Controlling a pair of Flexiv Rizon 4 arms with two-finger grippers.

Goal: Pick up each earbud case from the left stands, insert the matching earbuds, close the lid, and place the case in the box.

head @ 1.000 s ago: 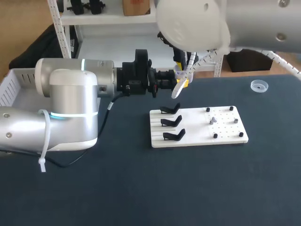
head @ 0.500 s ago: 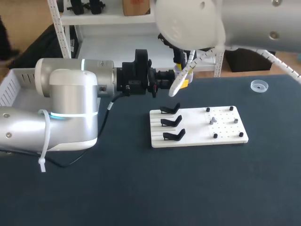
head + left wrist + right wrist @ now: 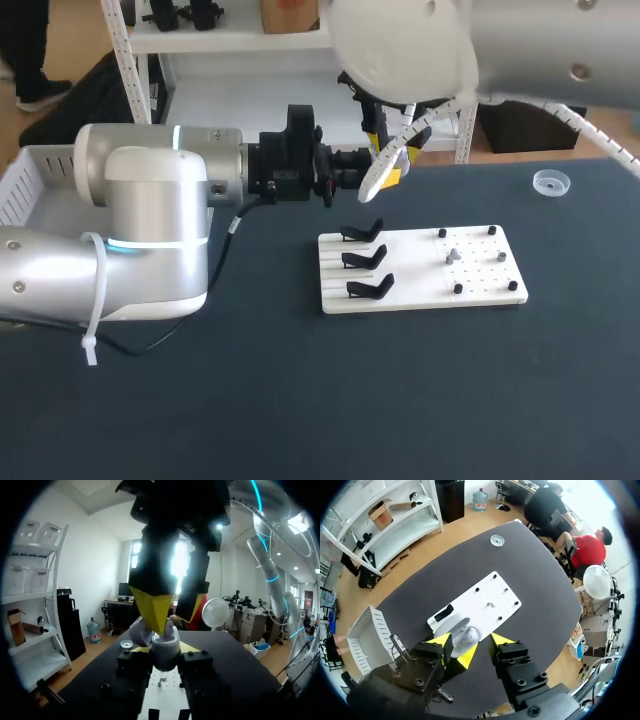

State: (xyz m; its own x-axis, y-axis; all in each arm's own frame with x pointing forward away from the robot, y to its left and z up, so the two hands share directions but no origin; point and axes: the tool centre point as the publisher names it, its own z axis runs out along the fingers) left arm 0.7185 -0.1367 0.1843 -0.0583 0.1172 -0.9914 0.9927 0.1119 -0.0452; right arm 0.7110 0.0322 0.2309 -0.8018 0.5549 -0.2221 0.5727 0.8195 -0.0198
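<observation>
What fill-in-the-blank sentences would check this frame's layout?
The left gripper is shut on an open white ____. The right gripper hangs just ____ it, fingers apart. The white board carries ____ black stands, all empty.
Missing words: earbud case; above; three.

- Bench [image 3: 300, 400]: dark slate-blue, plain.
- Board [image 3: 420, 288]: white, plain, dotted with black pegs [image 3: 442, 233].
- Stands [image 3: 362, 233]: three, all black.
- Earbud case [image 3: 165, 647]: pale grey-white.
- Box [image 3: 30, 190]: white, with slatted walls.
- Dish [image 3: 551, 182]: clear.
- Left arm [image 3: 150, 230]: silver, with one glowing cyan band [image 3: 150, 244] and a black wrist section [image 3: 290, 165].
- Right arm [image 3: 520, 50]: silver-white shell. Its fingertips [image 3: 440, 640] are bright yellow on black finger bodies.
- Cable tie [image 3: 92, 330]: white.
</observation>
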